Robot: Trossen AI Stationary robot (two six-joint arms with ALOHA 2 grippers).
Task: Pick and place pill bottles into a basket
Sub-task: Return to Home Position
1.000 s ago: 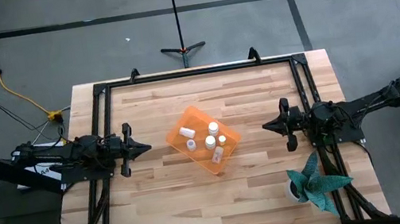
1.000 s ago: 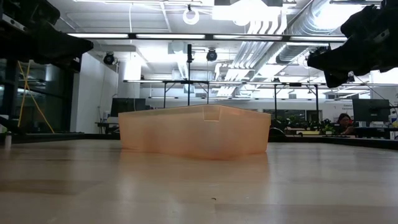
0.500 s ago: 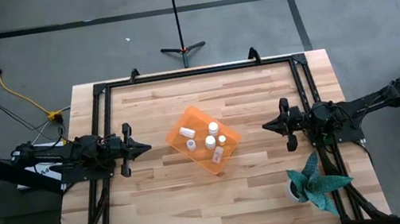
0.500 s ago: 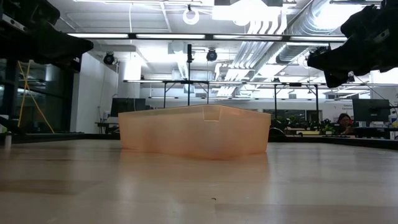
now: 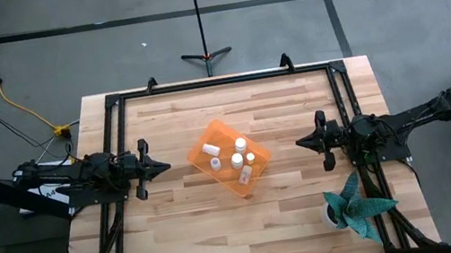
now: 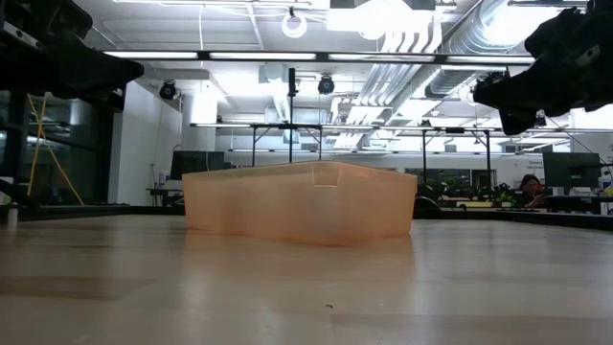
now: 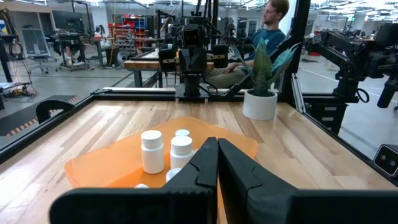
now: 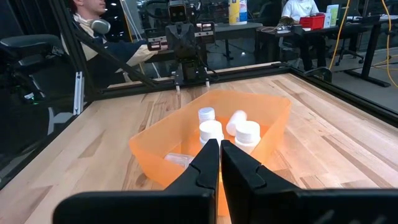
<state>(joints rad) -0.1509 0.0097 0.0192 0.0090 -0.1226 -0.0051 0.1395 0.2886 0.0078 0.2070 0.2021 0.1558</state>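
The orange basket (image 5: 229, 157) sits on the table's middle; it also shows in the low view (image 6: 299, 201), the left wrist view (image 7: 112, 163) and the right wrist view (image 8: 273, 112). Several white pill bottles (image 5: 238, 158) lie and stand inside it, also seen in the right wrist view (image 8: 211, 131) and the left wrist view (image 7: 152, 151). My left gripper (image 5: 164, 165) hovers slightly open and empty left of the basket. My right gripper (image 5: 299, 143) hovers shut and empty right of it. Both are above the table.
A teal leafy plant in a white pot (image 5: 354, 208) stands at the table's near right corner. A black frame (image 5: 218, 82) runs around the table's edges. People sit beyond the table in the wrist views.
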